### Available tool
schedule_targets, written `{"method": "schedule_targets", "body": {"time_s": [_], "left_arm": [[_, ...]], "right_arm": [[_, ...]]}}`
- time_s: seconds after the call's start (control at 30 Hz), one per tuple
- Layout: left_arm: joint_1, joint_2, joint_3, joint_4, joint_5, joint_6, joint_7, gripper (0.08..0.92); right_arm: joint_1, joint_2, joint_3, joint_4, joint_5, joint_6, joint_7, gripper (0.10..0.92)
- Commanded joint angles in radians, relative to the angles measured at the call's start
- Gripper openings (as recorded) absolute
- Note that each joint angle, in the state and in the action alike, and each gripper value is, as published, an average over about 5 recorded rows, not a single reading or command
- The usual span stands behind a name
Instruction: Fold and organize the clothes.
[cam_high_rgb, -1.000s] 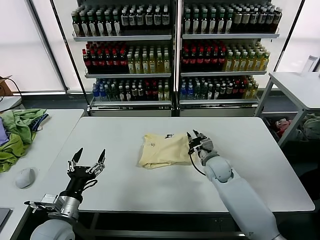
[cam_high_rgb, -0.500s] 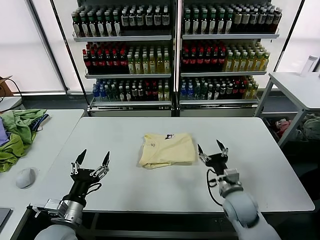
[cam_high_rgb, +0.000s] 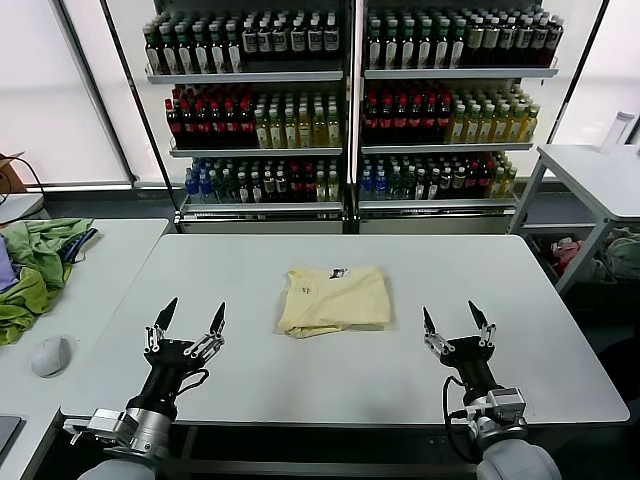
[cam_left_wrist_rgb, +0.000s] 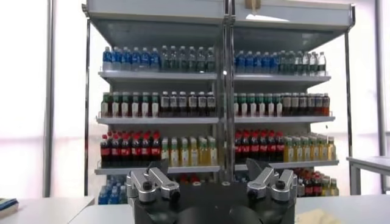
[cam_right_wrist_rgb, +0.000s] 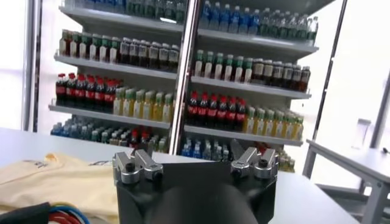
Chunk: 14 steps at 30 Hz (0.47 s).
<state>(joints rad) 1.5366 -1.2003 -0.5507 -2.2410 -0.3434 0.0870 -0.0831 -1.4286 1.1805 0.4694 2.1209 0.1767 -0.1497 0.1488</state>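
Shelves of bottled drinks (cam_high_rgb: 350, 100) are seen behind a white table (cam_high_rgb: 250, 270) on which the pale yellow T-shirt (cam_high_rgb: 333, 298) is laid, folded into a compact rectangle near the middle so that it sits flat and tidy. Both arms are held well above the table at the near edge, well apart from the cloth, which suggests the folding is judged complete. The left gripper (cam_high_rgb: 188, 321) and the right gripper (cam_high_rgb: 455, 319) are spread wide with nothing held. Green garments (cam_high_rgb: 35, 270) are heaped on a side table at far left.
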Motion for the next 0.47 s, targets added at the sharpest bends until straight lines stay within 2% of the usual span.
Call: {"method": "schedule_targets", "body": {"time_s": [0.03, 0.47], "left_arm": [[0.024, -0.027, -0.003, -0.030, 0.018, -0.005, 0.011, 0.823], [0.046, -0.046, -0.015, -0.049, 0.033, -0.009, 0.022, 0.823]], "right_arm": [[-0.087, 0.000, 0.054, 0.095, -0.009, 0.023, 0.009, 0.823], [-0.031, -0.016, 0.037, 0.075, 0.011, 0.016, 0.029, 0.823]]}}
